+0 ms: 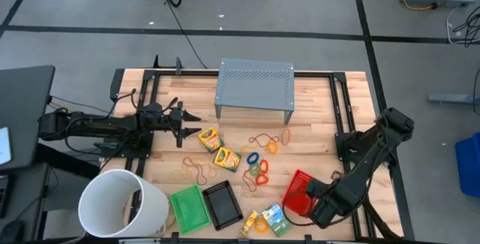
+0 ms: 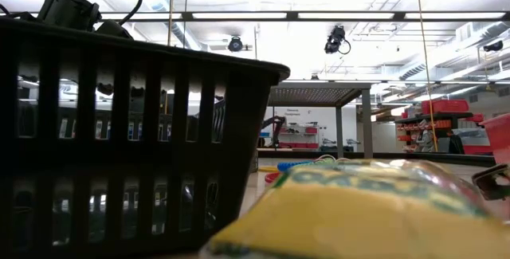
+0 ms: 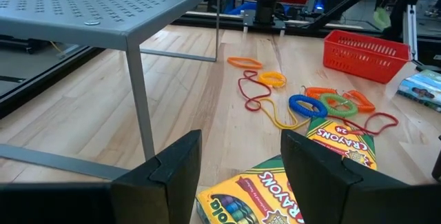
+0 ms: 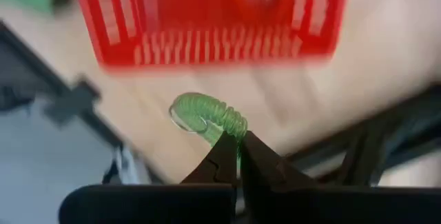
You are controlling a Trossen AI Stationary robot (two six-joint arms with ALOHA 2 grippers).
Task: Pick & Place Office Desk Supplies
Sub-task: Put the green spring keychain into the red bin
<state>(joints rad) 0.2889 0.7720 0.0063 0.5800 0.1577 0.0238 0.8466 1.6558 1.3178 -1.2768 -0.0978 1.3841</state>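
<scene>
Over at the table's near right corner, the right gripper (image 4: 238,156) has its two dark fingers pinched together on a translucent green coiled ring (image 4: 207,116), holding it well above the wood beside the small red mesh tray (image 1: 298,186). The left gripper (image 3: 238,165) points nearly level with its fingers spread apart, short of a yellow-green crayon box (image 3: 258,198), close to the grey perforated metal stand (image 1: 255,83). More coloured rings (image 1: 259,167) and thin brown rubber bands (image 1: 197,170) lie scattered mid-table.
</scene>
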